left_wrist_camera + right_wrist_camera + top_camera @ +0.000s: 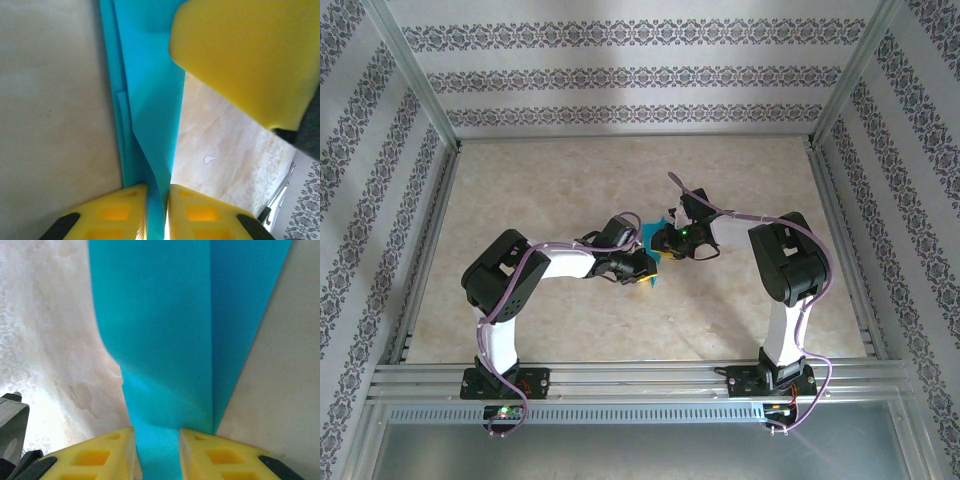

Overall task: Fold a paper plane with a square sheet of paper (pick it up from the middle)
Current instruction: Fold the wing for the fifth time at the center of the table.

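Teal paper [150,100], folded into long layers, sits over the middle of the bench [620,170], pinched at one end by my left hand [157,200], with my right hand [157,450] part open over the other. Mid-fold, I judge; next needs aligned edges and a firm crease.

The beige marbled tabletop [620,175] lies open up to the far aluminium frame rail [630,141]; the folded teal paper sheet [650,235] blocks the centre.
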Robot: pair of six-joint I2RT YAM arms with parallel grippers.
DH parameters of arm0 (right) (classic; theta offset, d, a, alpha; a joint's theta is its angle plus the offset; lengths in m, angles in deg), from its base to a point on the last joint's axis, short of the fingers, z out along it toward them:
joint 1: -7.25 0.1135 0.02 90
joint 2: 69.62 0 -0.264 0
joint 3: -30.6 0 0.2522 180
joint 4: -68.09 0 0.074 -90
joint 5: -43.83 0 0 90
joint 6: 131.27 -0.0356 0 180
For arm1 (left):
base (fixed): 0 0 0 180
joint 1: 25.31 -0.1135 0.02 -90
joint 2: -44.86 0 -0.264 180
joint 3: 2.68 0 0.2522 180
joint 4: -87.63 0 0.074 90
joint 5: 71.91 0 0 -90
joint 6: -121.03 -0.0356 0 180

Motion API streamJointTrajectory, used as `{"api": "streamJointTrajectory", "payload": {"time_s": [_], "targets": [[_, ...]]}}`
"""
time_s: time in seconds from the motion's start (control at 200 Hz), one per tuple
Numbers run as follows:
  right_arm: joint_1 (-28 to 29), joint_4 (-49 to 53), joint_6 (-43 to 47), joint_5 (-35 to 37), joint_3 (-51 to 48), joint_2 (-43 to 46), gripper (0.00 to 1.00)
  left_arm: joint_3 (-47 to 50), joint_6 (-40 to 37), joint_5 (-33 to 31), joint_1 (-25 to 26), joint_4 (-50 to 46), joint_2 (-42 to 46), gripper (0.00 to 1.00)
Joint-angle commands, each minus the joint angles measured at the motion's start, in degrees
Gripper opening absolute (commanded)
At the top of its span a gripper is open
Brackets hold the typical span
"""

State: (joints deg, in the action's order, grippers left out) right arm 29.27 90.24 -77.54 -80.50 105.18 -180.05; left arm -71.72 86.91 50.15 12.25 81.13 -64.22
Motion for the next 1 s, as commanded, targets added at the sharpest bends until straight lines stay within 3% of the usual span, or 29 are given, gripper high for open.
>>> {"api": "streamJointTrajectory", "payload": {"time_s": [0.0, 0.455, 0.994], "targets": [[0.0, 2.6, -0.4, 3.5, 0.2, -2.7, 0.35, 1.6, -0.2, -0.8, 0.2, -0.9, -0.9, 0.14], [-1.5, 0.1, 1.6, -1.6, 0.5, -0.1, 0.36, 7.7, 6.1, 3.0, -2.3, 11.4, -1.9, 0.09], [1.1, -1.4, 4.8, -5.3, -3.4, 4.4, 0.35, 7.6, 6.5, 3.0, -2.7, 10.7, -2.8, 0.06]]}}
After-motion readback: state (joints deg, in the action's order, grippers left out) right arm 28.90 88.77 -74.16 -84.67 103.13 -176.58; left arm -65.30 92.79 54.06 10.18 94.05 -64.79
